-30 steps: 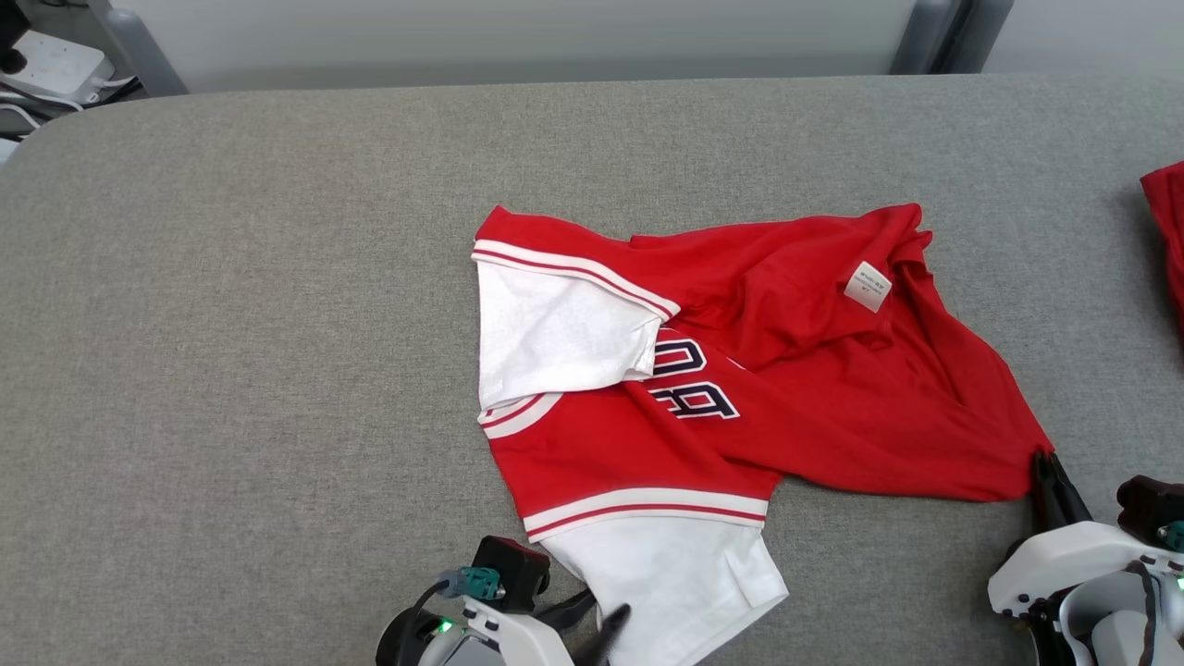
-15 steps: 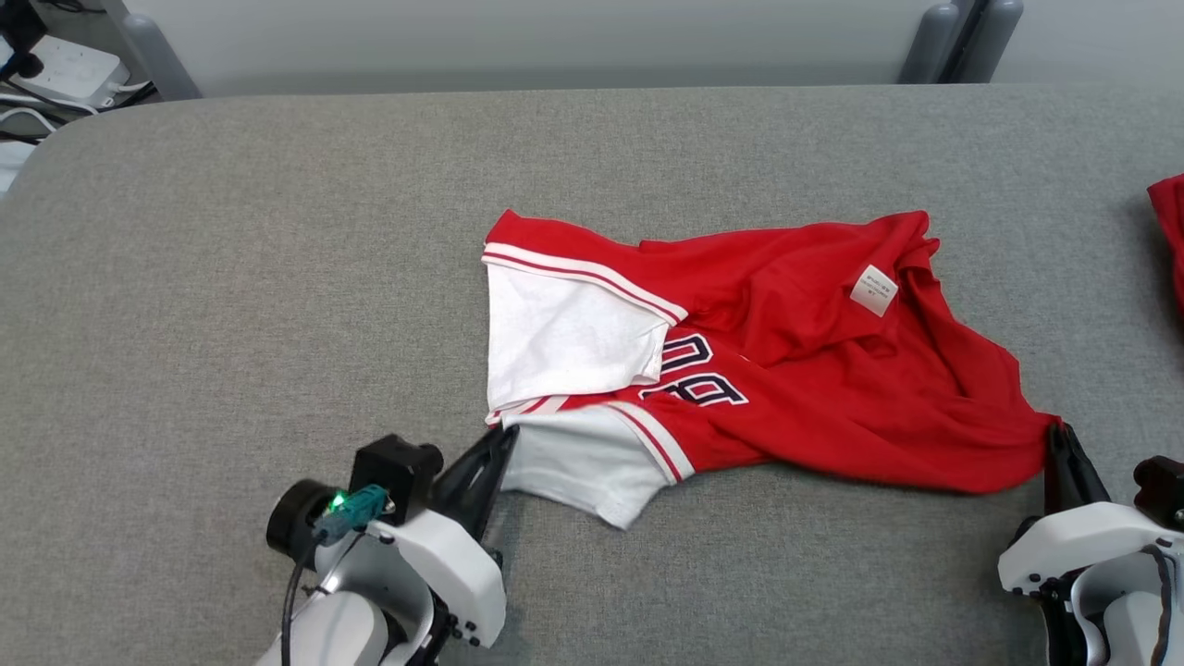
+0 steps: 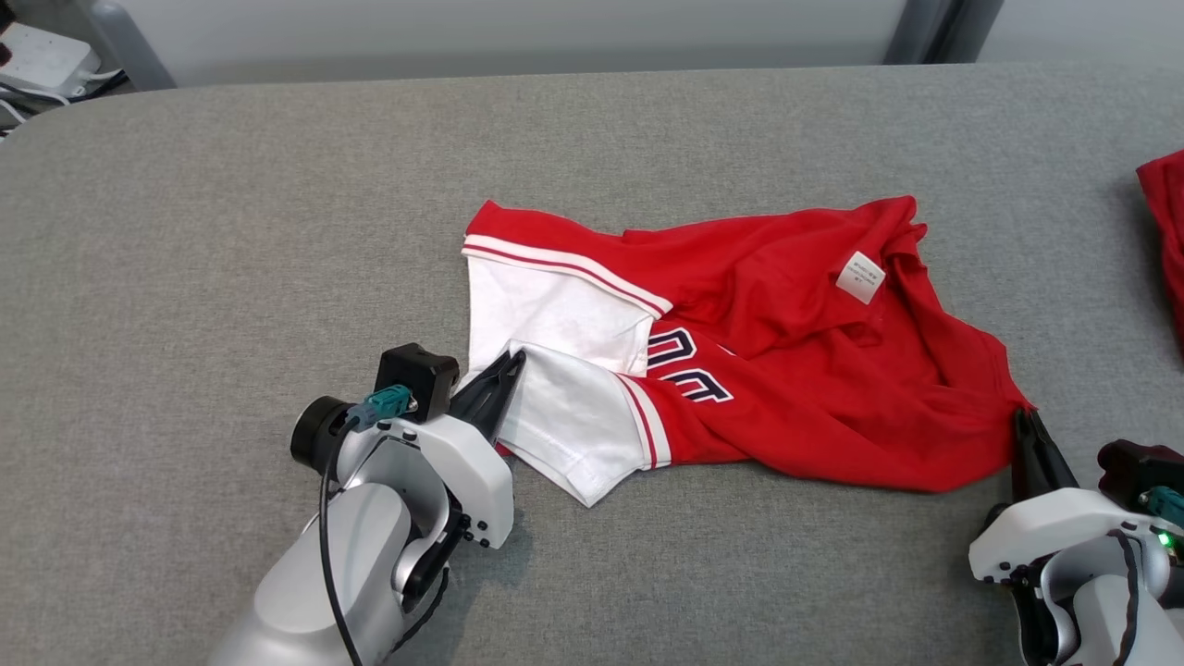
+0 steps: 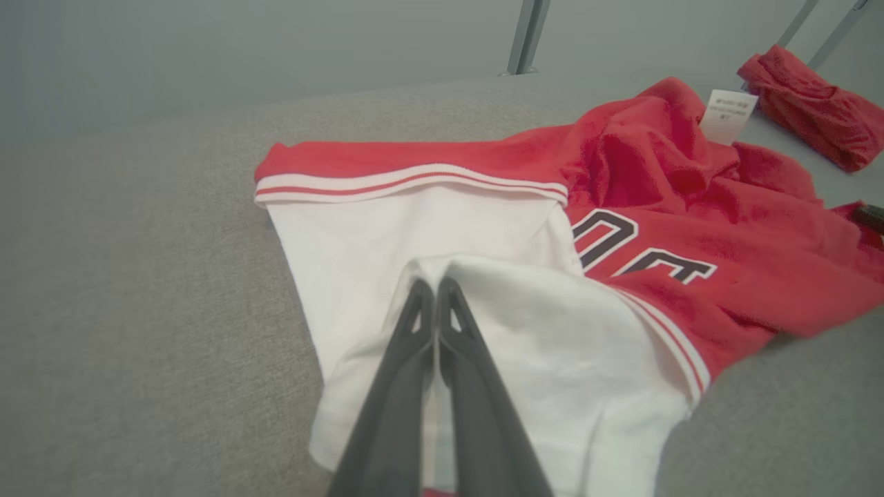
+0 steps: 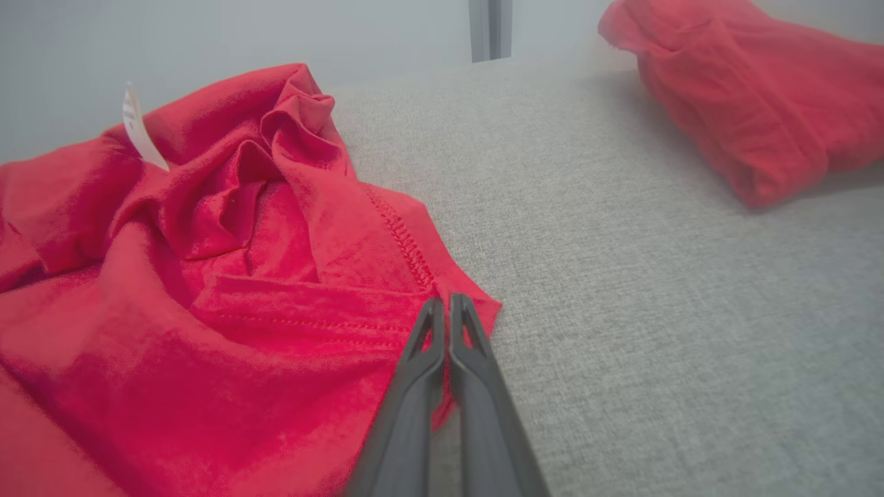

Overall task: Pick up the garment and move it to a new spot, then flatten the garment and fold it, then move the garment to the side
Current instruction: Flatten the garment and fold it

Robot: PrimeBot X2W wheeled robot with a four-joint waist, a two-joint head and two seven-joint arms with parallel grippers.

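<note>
The garment (image 3: 795,370) is a red shirt with white sleeves, striped trim and dark lettering, lying crumpled in the middle of the grey table (image 3: 231,231). My left gripper (image 3: 514,357) is shut on the edge of a white sleeve (image 4: 545,331), which lies folded over the other white sleeve (image 3: 546,314). In the left wrist view its fingers (image 4: 414,345) pinch that white cloth. My right gripper (image 3: 1021,418) is shut on the garment's red hem corner (image 5: 469,304) at the right. A white label (image 3: 860,277) sticks up near the garment's far right.
A second red cloth (image 3: 1164,231) lies at the table's right edge, seen as a bundle (image 5: 746,103) in the right wrist view. Cables and a white box (image 3: 37,60) sit beyond the far left corner. Bare grey table surrounds the garment on the left and front.
My left gripper has shut on the white sleeve and carried it from the near edge up and to the left, folding it onto the shirt. The right gripper has kept its hold.
</note>
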